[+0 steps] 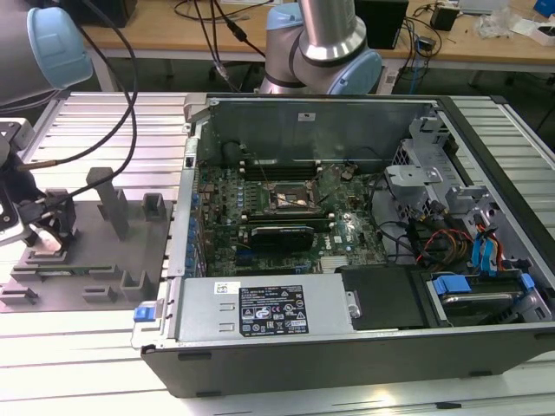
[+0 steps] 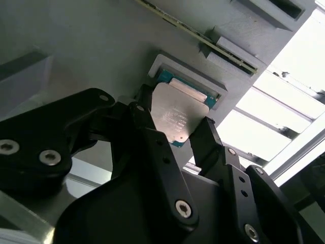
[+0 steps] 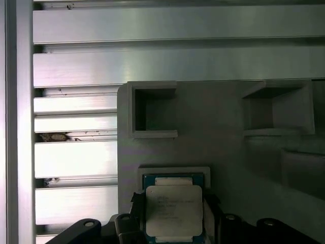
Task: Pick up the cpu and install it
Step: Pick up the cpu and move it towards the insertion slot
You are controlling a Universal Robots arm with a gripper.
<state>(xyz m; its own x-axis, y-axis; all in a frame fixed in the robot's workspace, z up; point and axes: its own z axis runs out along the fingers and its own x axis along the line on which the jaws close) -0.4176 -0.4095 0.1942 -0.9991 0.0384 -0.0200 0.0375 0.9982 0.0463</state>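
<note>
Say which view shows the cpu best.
The first wrist view: the cpu faces the camera squarely in its grey fixture pocket. The second wrist view shows the cpu obliquely; in the exterior view it is too small to tell.

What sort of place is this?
Probably a robotics lab bench for PC assembly: an open computer case lies on a slatted aluminium table, a grey fixture holds the cpu, and cable-strewn desks stand behind.

The fixture (image 1: 95, 250) lies at the exterior view's left of the computer case (image 1: 303, 371). The cpu (image 3: 174, 211) sits in the fixture's recess (image 3: 174, 170).
</note>
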